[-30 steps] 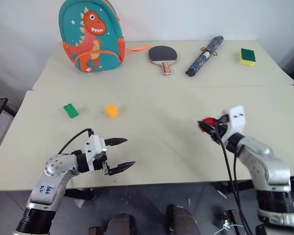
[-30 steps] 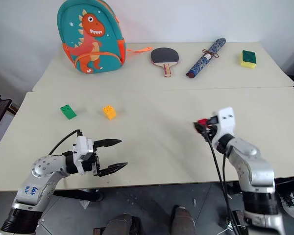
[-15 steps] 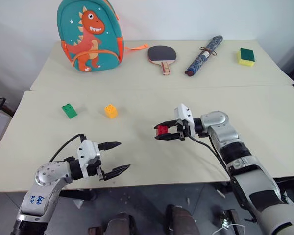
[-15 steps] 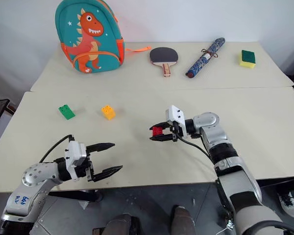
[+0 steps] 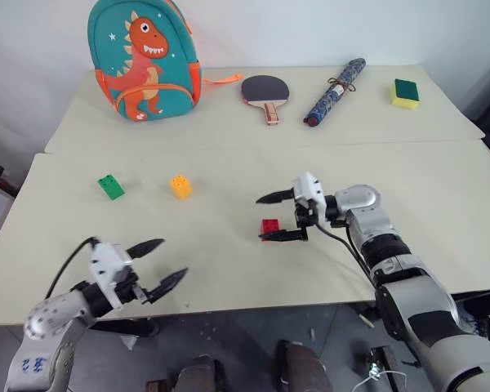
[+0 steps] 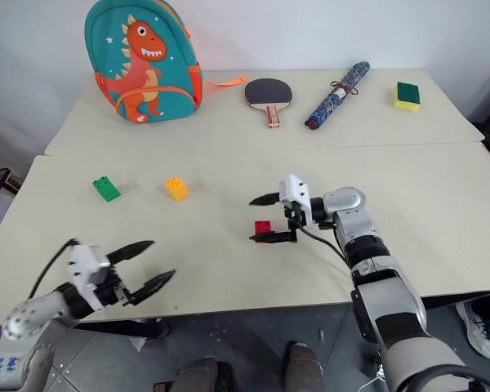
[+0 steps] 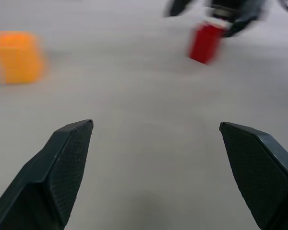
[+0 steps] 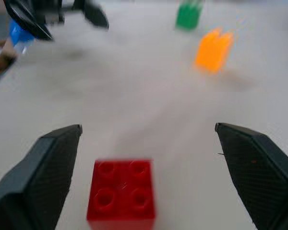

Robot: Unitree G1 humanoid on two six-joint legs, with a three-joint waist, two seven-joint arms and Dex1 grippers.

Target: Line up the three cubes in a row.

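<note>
Your right gripper (image 5: pixel 276 216) stands spread wide around the red cube (image 5: pixel 269 226), which sits loose on the near table (image 5: pixel 229 269), right of centre, between the fingers and gripped by neither. The yellow-orange cube (image 5: pixel 180 185) and green cube (image 5: pixel 109 185) lie to the far left, near each other and well apart from the red one. Your left gripper (image 5: pixel 161 264) hangs wide and empty at the near left edge. The risk, as judged here: pull the right arm away carelessly and a finger may clip the red cube, knocking it further from the row line.
</note>
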